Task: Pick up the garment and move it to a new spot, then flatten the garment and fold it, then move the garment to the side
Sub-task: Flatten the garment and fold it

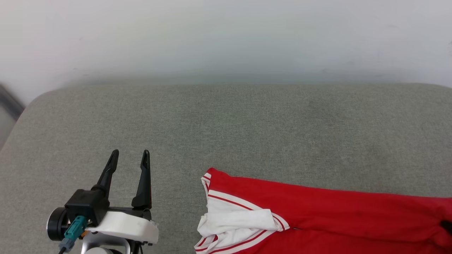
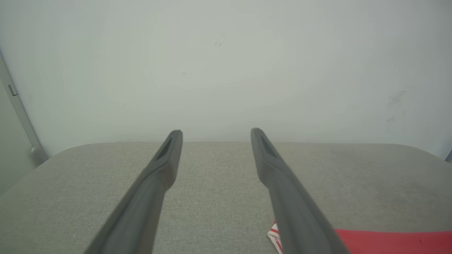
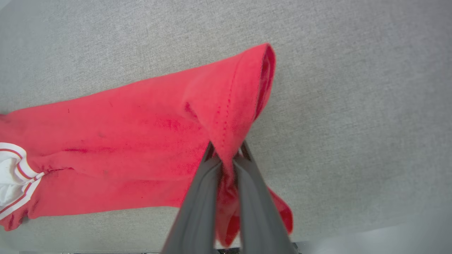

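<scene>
Garment (image 1: 317, 211), a red jersey with a white, red-striped sleeve end, lies bunched in a long band along the near edge of the grey cushioned surface (image 1: 247, 123), toward its right side. The right gripper (image 3: 227, 148) is clamped tight on a fold of red cloth at the garment's hem end, and that corner stands up from the surface. The left gripper (image 1: 130, 152) hovers over the surface's near left part, fingers spread wide, holding nothing, apart from the striped sleeve.
</scene>
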